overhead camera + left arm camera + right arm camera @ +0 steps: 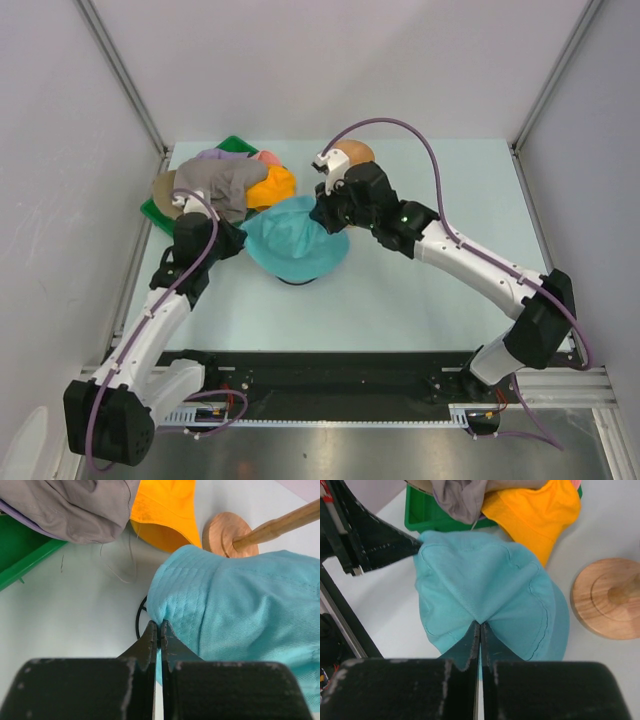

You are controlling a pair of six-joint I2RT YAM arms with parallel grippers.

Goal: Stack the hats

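A teal bucket hat (295, 238) is held up above the table's middle over a black wire ring (140, 618). My left gripper (160, 626) is shut on the teal hat's left edge (170, 605). My right gripper (480, 625) is shut on a pinch of the teal hat's cloth (485, 580) at its right side. The left gripper's fingers (390, 545) show in the right wrist view. A grey hat (215, 185), an orange hat (272, 187), a lavender hat (218, 156) and a pink hat (268, 157) lie piled at the back left.
A green tray (160, 212) sits under the pile of hats at the back left. A wooden stand (607, 600) with a round base stands just behind the teal hat, beside my right gripper. White walls close the table on three sides.
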